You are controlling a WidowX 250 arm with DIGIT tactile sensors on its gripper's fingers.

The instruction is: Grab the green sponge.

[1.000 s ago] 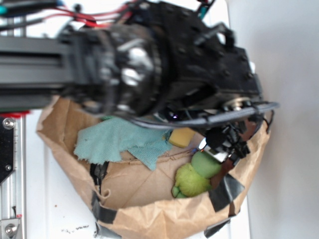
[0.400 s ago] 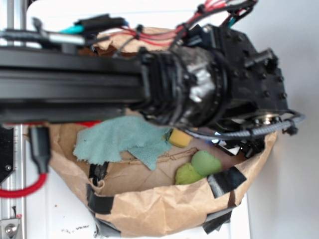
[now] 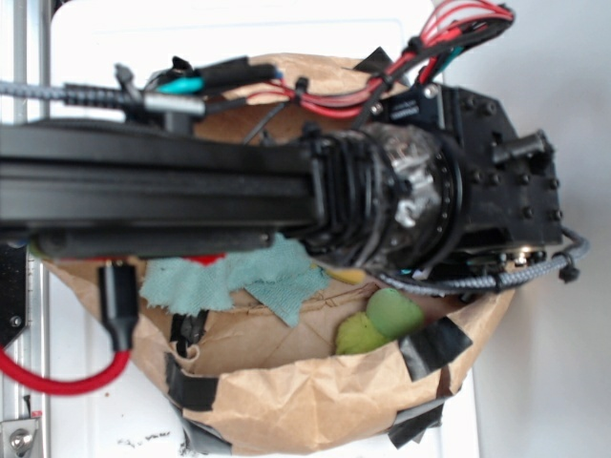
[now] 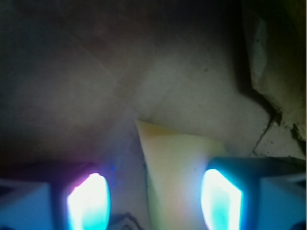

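The green sponge [image 3: 394, 310] is a smooth mid-green lump lying inside the brown paper container [image 3: 286, 401], near its right wall. It rests against a fuzzy lime-green toy [image 3: 356, 335]. In the exterior view the black arm [image 3: 430, 200] hangs over the container and hides the fingers. In the wrist view my gripper [image 4: 154, 201] is open, its two glowing fingertips [image 4: 88, 201] set wide apart. Between them lies a pale yellow wedge [image 4: 177, 167], close to the right fingertip. The green sponge does not show in the wrist view.
A teal cloth [image 3: 239, 281] lies crumpled at the left inside the container. Only a sliver of the yellow wedge [image 3: 349, 277] shows under the arm. Black tape patches [image 3: 434, 345] mend the paper wall. A red cable [image 3: 57, 377] loops at the left.
The arm has swung to the front and to the right. The fingers, seen beside the green sponge a second ago, are now hidden under the wrist, and the arm covers most of the yellow wedge.
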